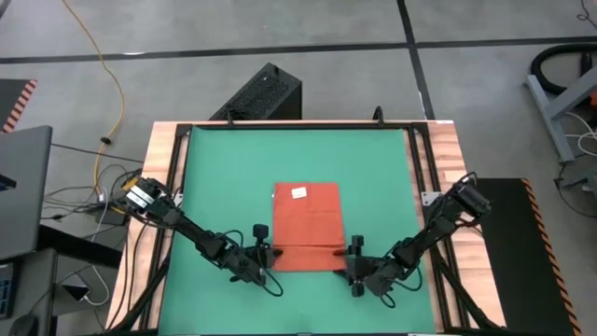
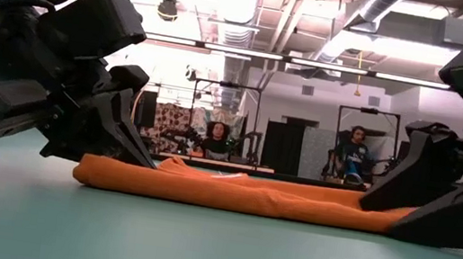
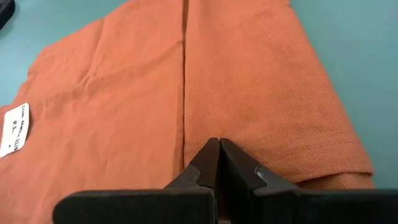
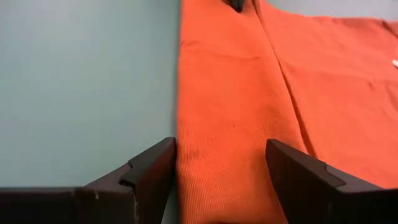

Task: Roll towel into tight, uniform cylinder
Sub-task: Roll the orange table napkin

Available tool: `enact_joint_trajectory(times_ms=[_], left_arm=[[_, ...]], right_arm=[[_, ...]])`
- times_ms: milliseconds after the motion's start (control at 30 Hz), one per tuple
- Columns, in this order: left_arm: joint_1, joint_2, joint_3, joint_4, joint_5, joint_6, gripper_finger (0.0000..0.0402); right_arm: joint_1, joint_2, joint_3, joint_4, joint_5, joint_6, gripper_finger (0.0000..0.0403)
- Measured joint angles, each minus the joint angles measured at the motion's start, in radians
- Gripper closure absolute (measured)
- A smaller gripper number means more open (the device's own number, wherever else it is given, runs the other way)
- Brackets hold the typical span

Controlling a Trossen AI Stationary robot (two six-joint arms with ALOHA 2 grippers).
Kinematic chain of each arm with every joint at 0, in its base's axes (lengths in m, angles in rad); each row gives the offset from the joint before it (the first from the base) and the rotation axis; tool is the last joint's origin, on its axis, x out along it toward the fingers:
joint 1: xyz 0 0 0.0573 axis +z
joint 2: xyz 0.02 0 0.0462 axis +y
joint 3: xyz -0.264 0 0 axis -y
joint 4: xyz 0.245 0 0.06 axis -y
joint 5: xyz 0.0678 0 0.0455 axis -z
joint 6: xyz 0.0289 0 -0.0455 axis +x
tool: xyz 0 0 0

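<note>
The orange-red towel lies flat on the green mat, its white tag near the far end. Its near end is folded over into a low strip. My left gripper is shut at the strip's left end, low over the mat. My right gripper is open at the strip's right end. One of its fingers stands over the mat on the near side. The other stands over the strip, just short of its far edge. Whether they touch the cloth I cannot tell. My left gripper rests its shut fingertips on the towel at the folded strip's far edge, close to the towel's left side. The fingers come low from the table's left and lie along that edge. Whether any cloth is between them I cannot tell.
The mat sits inside a black frame on a wooden table. A black box stands beyond the far edge. Bare mat lies to the left, right and near side of the towel. People sit in the room behind.
</note>
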Motion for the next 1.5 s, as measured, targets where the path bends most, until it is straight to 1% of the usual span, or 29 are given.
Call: enact_joint_trajectory(times_ms=[167,267,367,500,733,833,867,933,1033,1233,1367,1433,1500], left_arm=[[0.001,0.0,0.0,-0.004,0.008,0.01,0.0401],[0.001,0.0,0.0,-0.008,0.01,0.011,0.0401],[0.001,0.0,0.0,-0.017,0.013,0.008,0.0401],[0.0,0.0,0.0,-0.019,0.015,0.006,0.0401],[0.0,-0.001,0.0,-0.021,0.026,0.005,0.0401],[0.0,-0.001,0.0,-0.021,0.036,0.005,0.0401],[0.0,-0.001,0.0,-0.021,0.036,0.005,0.0401],[0.0,-0.001,0.0,-0.021,0.041,0.005,0.0401],[0.0,-0.001,0.0,-0.021,0.053,0.012,0.0401],[0.001,-0.002,0.001,-0.022,0.083,0.029,0.0401],[0.001,-0.001,0.001,-0.022,0.087,0.032,0.0401],[0.001,-0.001,0.001,-0.022,0.092,0.032,0.0401],[0.0,0.0,0.003,-0.018,0.111,0.039,0.0401]], right_arm=[[0.003,0.063,0.003,0.039,0.045,0.068,0.0127],[0.004,0.072,0.003,0.047,0.058,0.103,0.0129],[0.004,0.072,0.003,0.047,0.052,0.109,0.0145],[0.004,0.072,0.003,0.047,0.032,0.119,0.0195],[0.005,0.066,0.003,0.062,0.017,0.096,0.0326],[0.008,0.043,0.003,0.041,0.014,0.096,0.0373],[0.008,0.033,0.002,0.032,0.01,0.107,0.0384],[0.005,0.012,0.001,0.022,0.001,0.149,0.039],[-0.025,-0.027,-0.003,0.001,-0.093,0.263,0.0385],[-0.091,-0.138,-0.004,-0.071,-0.281,0.561,0.0387],[-0.153,-0.22,-0.003,-0.129,-0.425,0.769,0.0388],[-0.181,-0.255,-0.004,-0.156,-0.471,0.855,0.0388],[-0.203,-0.285,-0.007,-0.172,-0.485,0.924,0.0389]])
